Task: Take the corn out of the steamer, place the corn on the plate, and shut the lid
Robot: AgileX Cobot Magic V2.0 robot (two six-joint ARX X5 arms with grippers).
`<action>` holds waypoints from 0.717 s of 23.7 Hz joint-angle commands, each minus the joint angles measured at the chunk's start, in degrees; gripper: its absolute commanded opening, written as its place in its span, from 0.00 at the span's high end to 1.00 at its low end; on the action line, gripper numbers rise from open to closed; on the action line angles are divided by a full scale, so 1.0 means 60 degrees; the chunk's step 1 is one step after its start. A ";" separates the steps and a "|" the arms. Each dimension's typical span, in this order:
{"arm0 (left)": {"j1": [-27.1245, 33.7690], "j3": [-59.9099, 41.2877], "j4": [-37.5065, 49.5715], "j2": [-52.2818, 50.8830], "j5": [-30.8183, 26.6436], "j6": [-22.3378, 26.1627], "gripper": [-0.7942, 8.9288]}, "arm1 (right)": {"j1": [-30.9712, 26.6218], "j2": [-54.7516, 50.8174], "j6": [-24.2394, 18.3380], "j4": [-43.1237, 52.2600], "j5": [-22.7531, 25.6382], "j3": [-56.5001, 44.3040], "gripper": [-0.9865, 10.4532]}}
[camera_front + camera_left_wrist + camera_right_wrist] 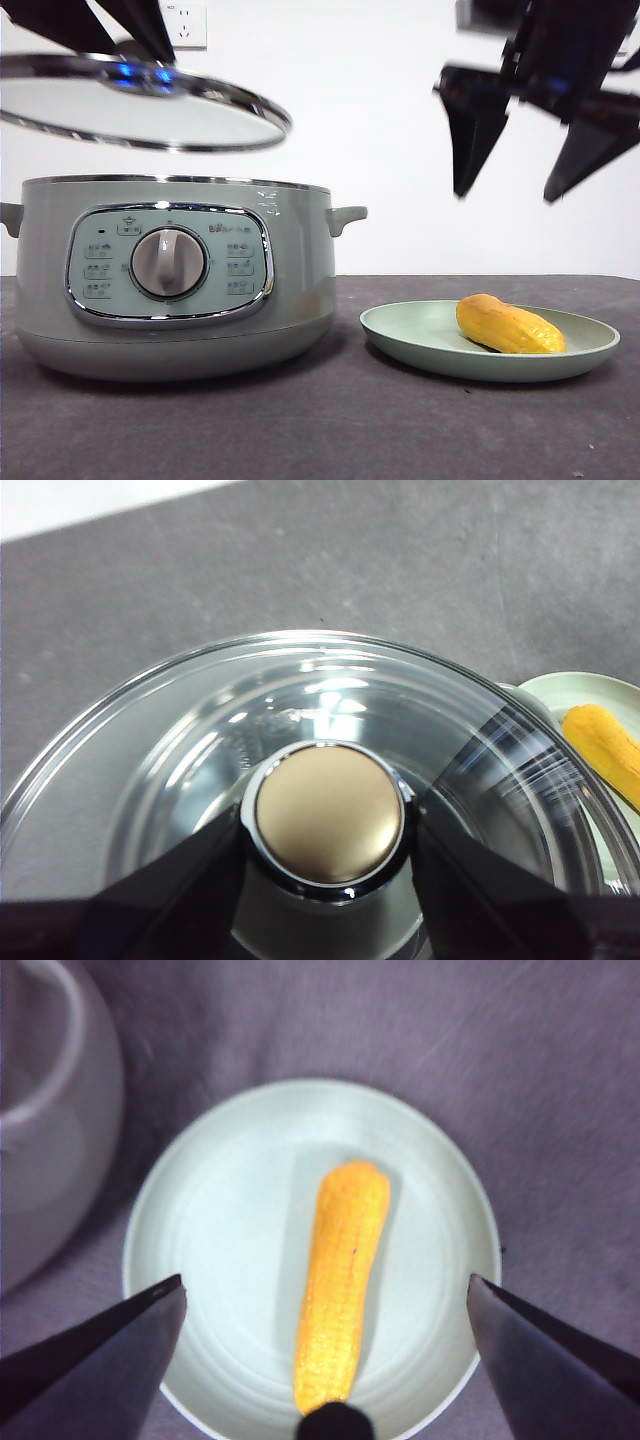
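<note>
Left gripper (330, 830), its 2 black jaws clamped on the beige knob of the round clear glass lid with shiny steel rim (140, 105), held the lid aloft and slightly tilted above the large round sage-green electric steamer (170, 275), clear of its rim. Glass and steel suggested a stiff, fairly heavy and breakable piece with a slick surface; the knob was judged the only sound hold, and a level, gentle descent was advisable so that steel rim met pot rim all round rather than on 1 edge. Right gripper (325, 1305) hovered with jaws spread wide and empty over the shallow round pale green plate (210, 1220), on which the small yellow-orange corn (340, 1280) lay flat near the centre, well inside the low rim. The cob appeared light, firm and bumpy, prone to roll if nudged. In the front view the plate (400, 335) stood just beside the steamer without touching, and the steamer's small side handle (345, 215) projected toward it; above the pot the way down looked unobstructed, the right arm being well to the side
</note>
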 commanded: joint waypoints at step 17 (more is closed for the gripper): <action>-0.0142 0.0117 0.0357 0.1464 0.0867 -0.0426 0.93 | 0.0000 -0.1013 0.0127 -0.0433 0.0058 -0.0047 0.50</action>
